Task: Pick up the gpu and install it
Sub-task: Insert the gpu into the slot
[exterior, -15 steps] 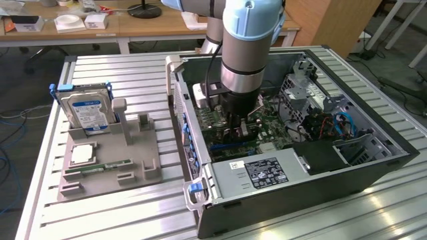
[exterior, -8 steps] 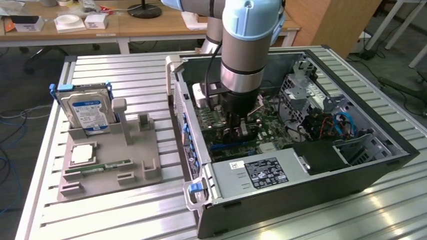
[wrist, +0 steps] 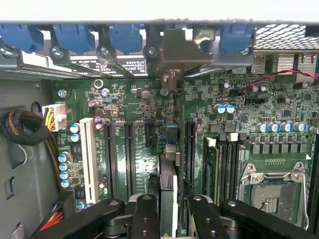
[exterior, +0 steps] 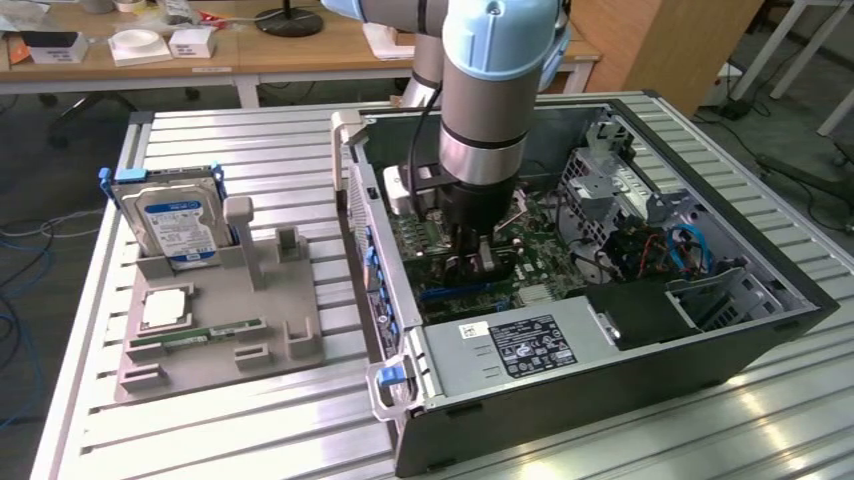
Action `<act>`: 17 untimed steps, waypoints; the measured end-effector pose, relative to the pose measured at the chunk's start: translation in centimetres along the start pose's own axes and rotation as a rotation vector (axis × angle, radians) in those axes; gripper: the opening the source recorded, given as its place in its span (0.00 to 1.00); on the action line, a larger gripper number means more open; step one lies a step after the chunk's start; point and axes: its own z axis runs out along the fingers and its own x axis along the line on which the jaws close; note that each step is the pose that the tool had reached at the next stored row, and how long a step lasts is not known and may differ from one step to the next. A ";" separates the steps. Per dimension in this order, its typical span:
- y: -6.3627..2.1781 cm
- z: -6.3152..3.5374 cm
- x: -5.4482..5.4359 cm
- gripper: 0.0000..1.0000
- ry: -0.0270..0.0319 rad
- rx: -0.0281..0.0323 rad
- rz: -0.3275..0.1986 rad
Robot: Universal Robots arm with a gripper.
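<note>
The gripper (wrist: 168, 211) hangs low inside the open computer case (exterior: 747, 335), its fingers (wrist: 145, 214) closed on the gpu (wrist: 168, 186), a thin card seen edge-on that runs from between the fingers toward the case's rear wall. In the wrist view the card's silver bracket (wrist: 179, 47) already stands against the row of blue slot clips (wrist: 124, 37) at that wall, and the board lies in line with a long slot on the motherboard (wrist: 249, 114) (whether it is pressed fully home cannot be told). So the pick-up appears done and the install is far along, with the card not yet let go. Near the gpu inside the case stand the empty processor socket (wrist: 274, 186), the memory slots (wrist: 224, 164), a white slot (wrist: 88, 159) and a black cable bundle (wrist: 22, 127). Outside the case, on the grey holder (exterior: 220, 330), a hard drive (exterior: 171, 222) stands upright and a green memory stick (exterior: 214, 331) stands on its long edge.
</note>
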 end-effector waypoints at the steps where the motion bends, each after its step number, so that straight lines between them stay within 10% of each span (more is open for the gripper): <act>1: 0.00 0.00 0.0 0.27 0.0000 0.0000 0.000; 17: 0.20 0.18 -0.2 0.27 0.0000 0.0003 0.000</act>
